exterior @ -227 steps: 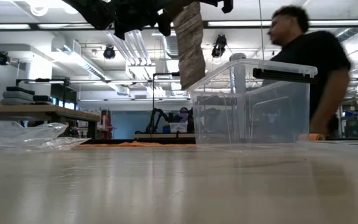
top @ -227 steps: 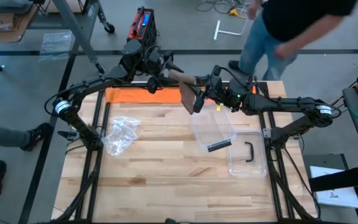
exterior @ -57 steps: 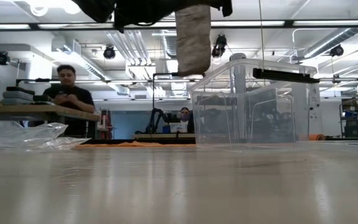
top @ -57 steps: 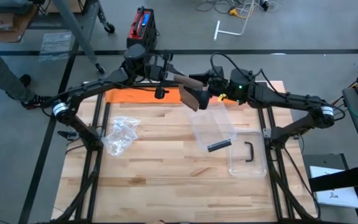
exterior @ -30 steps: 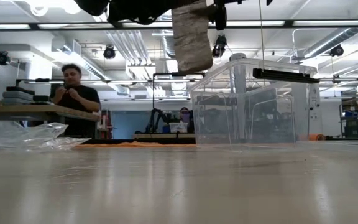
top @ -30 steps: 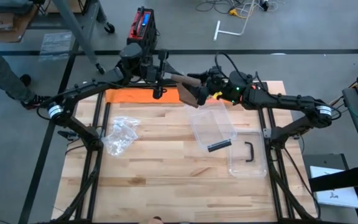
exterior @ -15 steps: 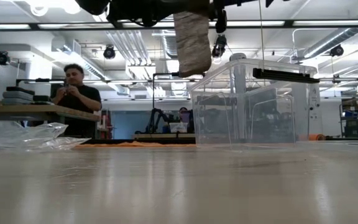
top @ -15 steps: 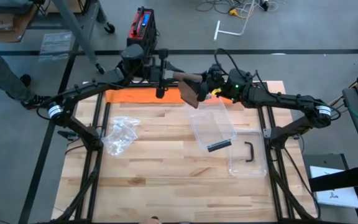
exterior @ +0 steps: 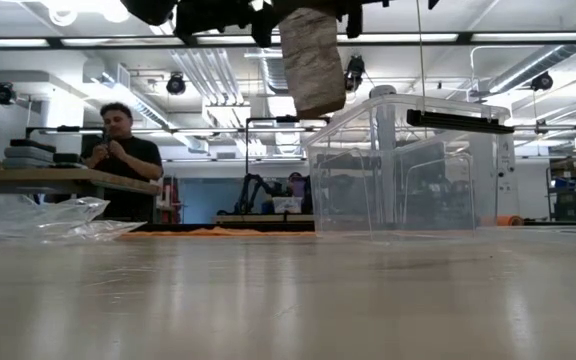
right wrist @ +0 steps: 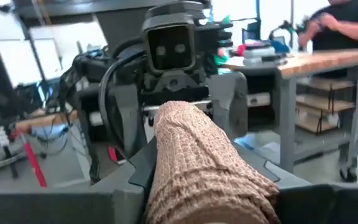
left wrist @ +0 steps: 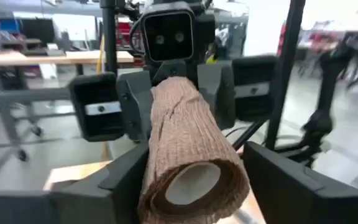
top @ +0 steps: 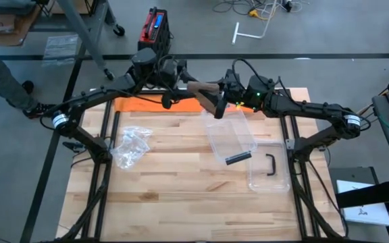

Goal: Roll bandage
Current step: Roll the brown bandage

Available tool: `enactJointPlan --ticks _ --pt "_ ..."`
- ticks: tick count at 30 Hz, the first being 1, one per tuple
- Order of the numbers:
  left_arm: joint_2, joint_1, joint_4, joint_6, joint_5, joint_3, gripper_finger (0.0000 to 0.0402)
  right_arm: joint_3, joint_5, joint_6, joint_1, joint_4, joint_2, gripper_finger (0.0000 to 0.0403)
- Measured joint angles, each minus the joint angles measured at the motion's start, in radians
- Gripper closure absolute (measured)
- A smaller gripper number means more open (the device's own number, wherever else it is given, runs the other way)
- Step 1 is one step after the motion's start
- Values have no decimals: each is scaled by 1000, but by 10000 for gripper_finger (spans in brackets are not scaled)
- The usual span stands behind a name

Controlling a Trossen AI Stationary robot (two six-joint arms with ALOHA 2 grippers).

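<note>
A tan bandage roll [top: 204, 88] is held level, high above the table's far edge, between my two grippers, which face each other. Its loose tail [exterior: 313, 60] hangs down from it. My right gripper [right wrist: 207, 180] comes from the table's right and is shut on the roll's right end. My left gripper [left wrist: 194, 165] comes from the left; it is open, with its fingers [right wrist: 128, 106] on either side of the roll's left end and narrow gaps to it. My right gripper pinches the roll's right end [left wrist: 173, 93] between its two fingers [left wrist: 140, 106], one on each side of the roll. The fingers come level from the table's right and lie along the roll. The roll is lifted clear and level, its tail hanging slack below.
A clear plastic box [top: 231, 135] stands right of centre below the roll, with a black piece [top: 238, 158] at its near end. Its lid with a black handle [top: 270, 165] lies beside it. A crumpled plastic bag [top: 130, 145] lies left; an orange cloth [top: 140, 103] at the far edge.
My right gripper has rolled about its own axis at the roll's right end while both hands stayed in place. The hanging tail has swung a little and now tilts toward the clear box.
</note>
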Motion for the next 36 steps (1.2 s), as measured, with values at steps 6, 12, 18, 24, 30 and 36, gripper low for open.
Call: enactJointPlan --ticks 6,12,18,24,30,36 --pt "0 0 23 -91 9 0 134 0 -16 -20 -1 -5 0 278" --pt "0 -1 10 -157 -91 0 165 0 -12 -24 -2 -31 0 278" --pt "24 -1 -5 -55 -108 0 240 0 -5 40 -1 -39 0 268" --pt "22 0 -8 69 -108 0 298 2 -8 115 -1 -39 0 265" --pt "10 2 -7 168 -113 0 301 3 -13 216 -1 -76 -27 205" --pt "5 5 -15 333 -119 0 297 7 -25 349 -2 -91 -71 126"
